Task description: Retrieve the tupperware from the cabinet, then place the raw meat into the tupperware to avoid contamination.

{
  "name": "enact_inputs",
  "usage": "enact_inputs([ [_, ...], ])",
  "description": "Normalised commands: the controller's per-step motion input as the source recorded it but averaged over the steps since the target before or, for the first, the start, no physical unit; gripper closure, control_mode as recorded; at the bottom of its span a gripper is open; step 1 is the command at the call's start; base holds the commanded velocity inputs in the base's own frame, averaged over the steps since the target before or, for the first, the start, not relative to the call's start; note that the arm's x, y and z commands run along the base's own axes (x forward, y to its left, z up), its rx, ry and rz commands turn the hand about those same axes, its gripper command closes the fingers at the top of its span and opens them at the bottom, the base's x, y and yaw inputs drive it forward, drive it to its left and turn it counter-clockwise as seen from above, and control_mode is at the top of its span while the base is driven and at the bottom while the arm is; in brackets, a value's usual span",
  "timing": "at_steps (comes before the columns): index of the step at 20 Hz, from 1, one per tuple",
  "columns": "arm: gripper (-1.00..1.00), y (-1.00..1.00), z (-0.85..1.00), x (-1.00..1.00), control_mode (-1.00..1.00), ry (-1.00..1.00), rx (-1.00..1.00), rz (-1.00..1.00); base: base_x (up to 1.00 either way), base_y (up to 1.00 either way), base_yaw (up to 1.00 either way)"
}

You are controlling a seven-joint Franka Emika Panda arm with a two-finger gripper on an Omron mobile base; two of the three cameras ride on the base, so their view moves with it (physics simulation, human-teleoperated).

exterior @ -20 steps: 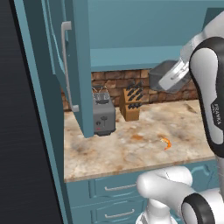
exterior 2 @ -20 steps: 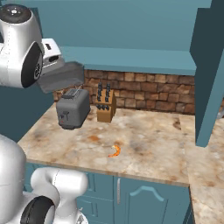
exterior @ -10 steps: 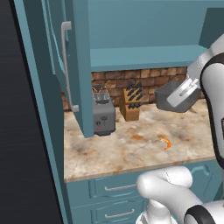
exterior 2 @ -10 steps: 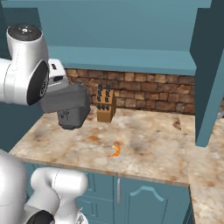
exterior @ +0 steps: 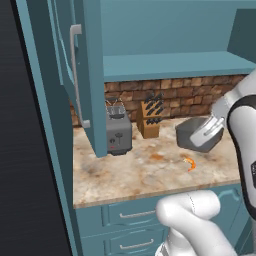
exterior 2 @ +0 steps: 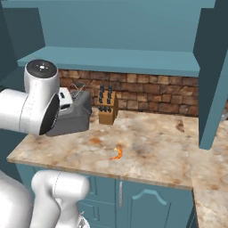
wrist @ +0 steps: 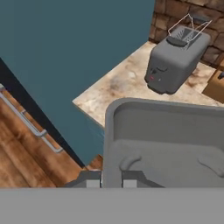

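Over the last second the arm has swung the grey tupperware [exterior: 199, 134] down from up near the cabinet's [exterior: 95, 75] underside, and it now hangs still well above the level of the speckled stone counter [exterior: 145, 170], nearer to me than the raw meat [exterior: 190, 163] and well off to its left. The first half of the job looks done: the tub is out of the cabinet, whose door [exterior: 75, 70] stands open at the left, and what remains is to set the tub down and then fetch the shrimp-like orange piece, which lies untouched in the open on the counter [exterior 2: 147, 147], apart from the tub [exterior 2: 71, 116]. From the wrist camera the gripper [wrist: 113, 178] sits at the near rim of the tub [wrist: 166, 144], a dark fingertip [wrist: 133, 177] on either side of the wall, so I judge it pinched closed on that rim and carrying the tub tilted. Beyond it stand the grey toaster [wrist: 175, 59] and, further along the brick wall, the wooden knife block [exterior: 150, 117], both well clear of the tub's likely landing spot.
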Motion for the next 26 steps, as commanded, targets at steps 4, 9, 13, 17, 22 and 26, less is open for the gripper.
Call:
enact_inputs([
  [4, 1.0, 0.0, -0.52, 0.08, -1.0, 0.0, 0.03, 0.0, 0.0, 0.0, 0.0],
  [9, 1.0, 0.0, -0.44, 0.16, -1.0, 0.0, 0.01, 0.0, 0.0, 0.0, 0.0],
  [13, 1.0, 0.06, -0.38, 0.26, -1.0, 0.0, 0.0, 0.0, 0.0, 0.0, 0.0],
  [17, 1.0, 0.08, -0.29, 0.38, -1.0, -0.02, 0.0, 0.0, 0.0, 0.0, 0.0],
  [22, 1.0, 0.03, -0.25, 0.42, -1.0, -0.04, 0.0, 0.0, 0.0, 0.0, 0.0],
  [26, 1.0, 0.0, -0.33, 0.24, -1.0, -0.01, 0.0, 0.0, 0.0, 0.0, 0.0],
])
